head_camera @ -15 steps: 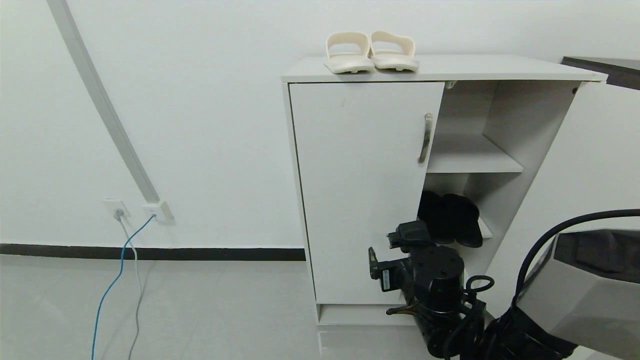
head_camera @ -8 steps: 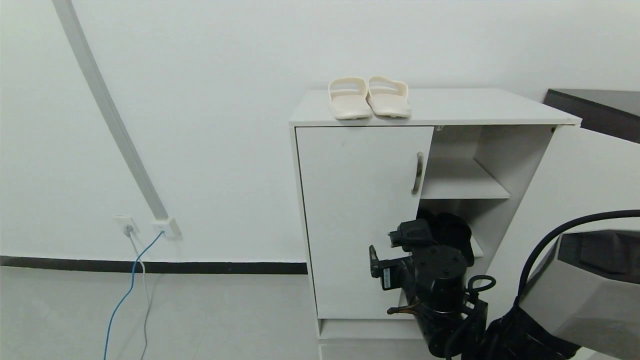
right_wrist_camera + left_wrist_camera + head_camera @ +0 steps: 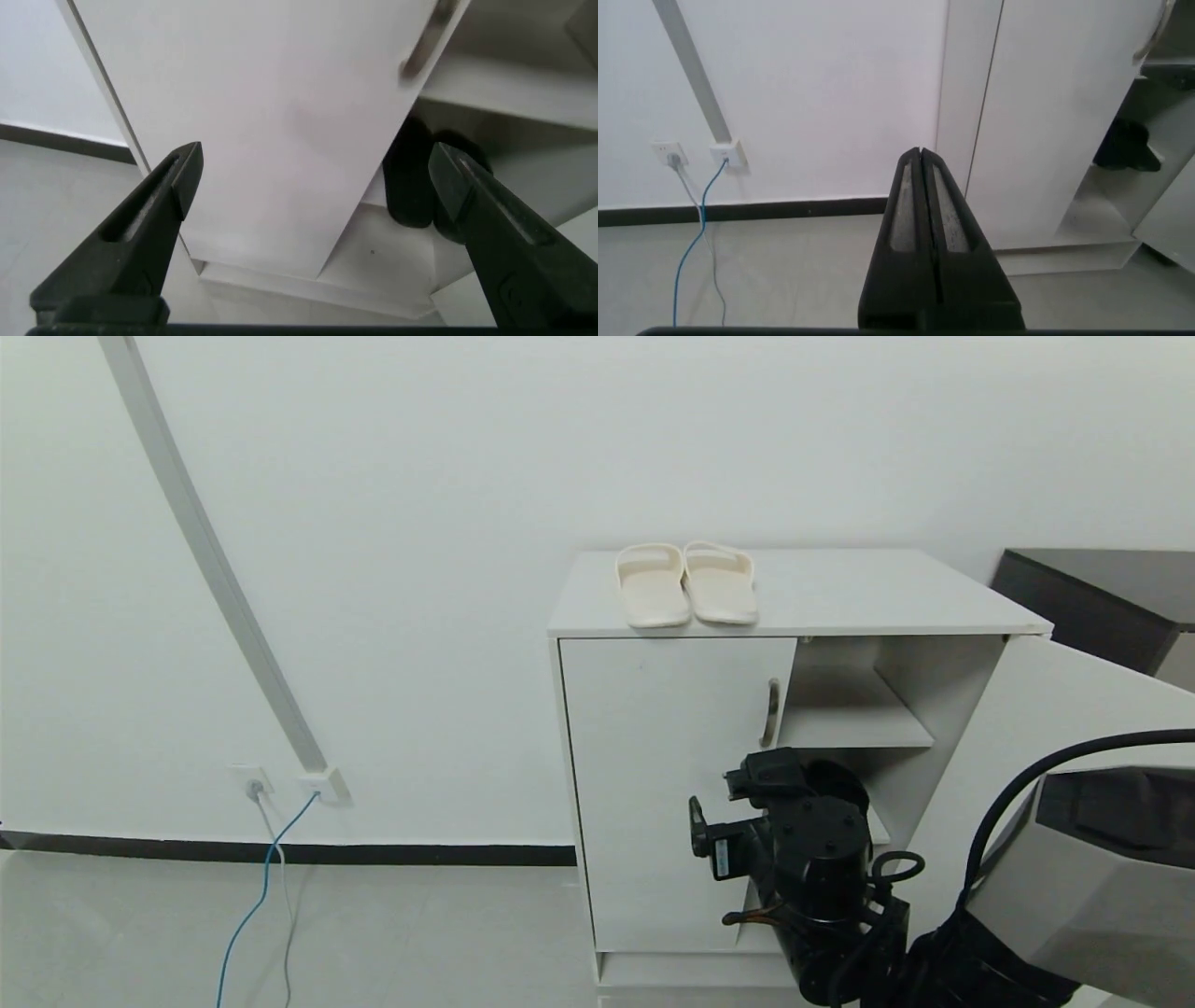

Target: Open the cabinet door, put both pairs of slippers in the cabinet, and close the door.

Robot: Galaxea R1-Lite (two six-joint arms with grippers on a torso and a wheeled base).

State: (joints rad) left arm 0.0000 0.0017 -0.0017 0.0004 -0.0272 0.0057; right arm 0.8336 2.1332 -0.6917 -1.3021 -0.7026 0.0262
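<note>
Up on top of the cabinet, near its front edge, sit the cream slippers. They're side by side and touching, with the long axis running from the front edge back toward the wall. The right arm is low in front of the cabinet, and in the head view the slippers are at roughly 11 o'clock from it and well above. So I'd guess the next grab is a reach up and a bit left.

Right claw is spread wide with nothing between its fingers, aimed at the left door and the gap beside it. Left claw is pressed together and holding nothing, low and off toward 9 o'clock, looking past the cabinet's side at the wall. The right arm looks clearly nearer, imo.

Contents: right door is swung open out at 3 o'clock, left door is shut. Black slippers are already on the lower shelf, partly hidden behind the arm in the head view. Upper shelf above them looks like the natural spot for the cream pair. Gripping across the pair's short width rather than along its length seems the safer bet.
</note>
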